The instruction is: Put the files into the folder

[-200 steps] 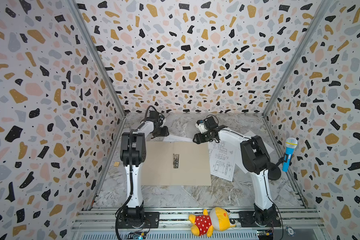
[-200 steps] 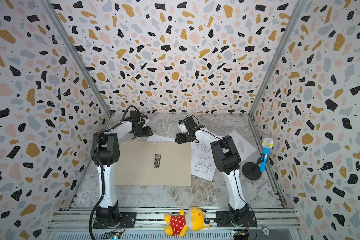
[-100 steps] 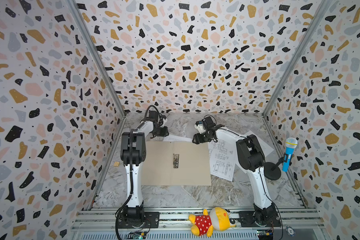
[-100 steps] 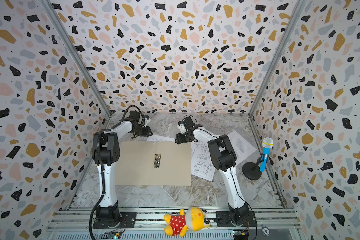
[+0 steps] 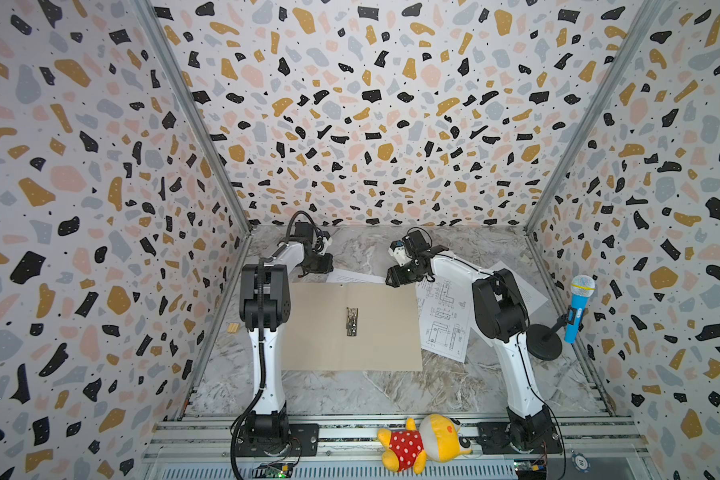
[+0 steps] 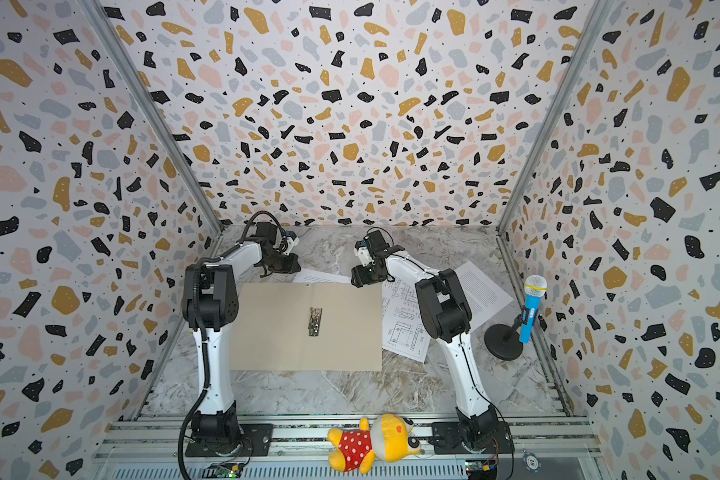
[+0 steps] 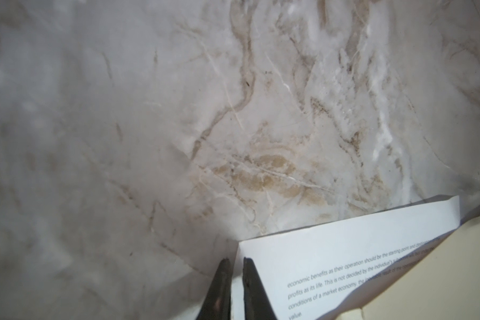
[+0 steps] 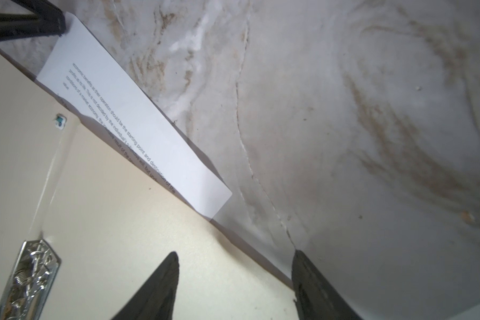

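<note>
Nearest you: a soft yellow plush toy in a red polka-dot top, lying on the front metal rail. Behind it is the bench, a glossy grey-beige marble-pattern top.

Mid-bench: the large tan cardboard folder lies open and flat. It is matte, with a crease down the middle and a small embossed silver metal clip on the spine.

Just beside its right edge lies the white sheet with black line drawings, flat and partly hidden by your right arm. Past that arm lies a white sheet of dense text, skewed. A blue toy microphone with a silvery head on a round black stand sits by the right wall, apart from the papers.

At the folder's far edge, a third white printed sheet pokes out from under the cardboard, which covers most of it.

Your left pincer has black tapered fingers with only a thin slit between them, right at that sheet's corner. I can't tell if the paper is pinched.

Your right pincer is wide and holds nothing. One finger is over the cardboard and the other over bare bench, with the folder's far edge running between them.
</note>
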